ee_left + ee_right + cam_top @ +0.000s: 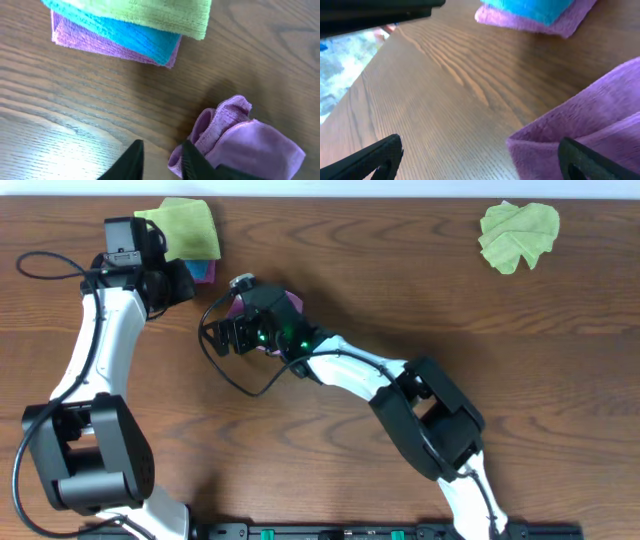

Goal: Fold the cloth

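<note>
While the purple cloth lies bunched near the middle of the table, just right of the stack of folded cloths, the step in hand looks like letting go of it and drawing the right hand away. The right gripper sits low over the wood with its fingers spread wide and nothing held; a rumpled purple border reaches in beside its right-hand finger. The left gripper hovers between the stack and the purple heap, its fingers a little apart and empty. To do this well, the right arm should probably keep its fingers wide until no hem lies between the pads, then draw clear so it catches no layer. The left arm would best keep clear of the fabric too, so the two do not drag it. Care is needed not to nudge the stack, which lies near. A crumpled green cloth rests well apart at the far right.
</note>
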`<action>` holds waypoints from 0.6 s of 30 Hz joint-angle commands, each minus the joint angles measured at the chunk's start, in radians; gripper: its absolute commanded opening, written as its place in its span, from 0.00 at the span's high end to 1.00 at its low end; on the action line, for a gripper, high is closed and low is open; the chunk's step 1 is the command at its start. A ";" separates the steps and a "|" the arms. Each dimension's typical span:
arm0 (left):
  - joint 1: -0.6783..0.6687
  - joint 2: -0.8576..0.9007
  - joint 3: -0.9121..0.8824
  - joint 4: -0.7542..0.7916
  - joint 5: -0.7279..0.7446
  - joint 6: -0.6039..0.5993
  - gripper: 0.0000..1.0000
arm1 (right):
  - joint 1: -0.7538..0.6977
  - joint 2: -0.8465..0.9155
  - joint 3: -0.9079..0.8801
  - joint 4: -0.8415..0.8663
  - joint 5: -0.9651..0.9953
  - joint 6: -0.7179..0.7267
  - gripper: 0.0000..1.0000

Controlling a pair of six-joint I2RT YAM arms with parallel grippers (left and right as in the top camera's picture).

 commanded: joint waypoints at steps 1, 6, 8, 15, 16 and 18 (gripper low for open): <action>0.007 -0.028 0.008 -0.006 -0.003 0.000 0.71 | -0.027 -0.072 0.021 0.003 0.015 -0.001 0.01; 0.011 -0.030 0.008 -0.021 0.023 -0.020 0.64 | -0.059 -0.116 0.021 -0.008 0.011 0.000 0.01; 0.019 -0.030 0.008 -0.023 0.049 -0.034 0.63 | -0.071 -0.137 0.021 -0.018 0.011 0.000 0.01; 0.089 -0.030 0.008 -0.033 0.309 -0.091 0.64 | -0.171 -0.286 0.021 -0.331 -0.015 -0.031 0.01; 0.097 -0.030 0.008 -0.040 0.341 -0.090 0.67 | -0.183 -0.307 0.021 -0.375 -0.023 -0.054 0.01; 0.113 -0.030 0.008 -0.071 0.397 -0.090 0.71 | -0.210 -0.371 0.021 -0.504 -0.026 -0.123 0.01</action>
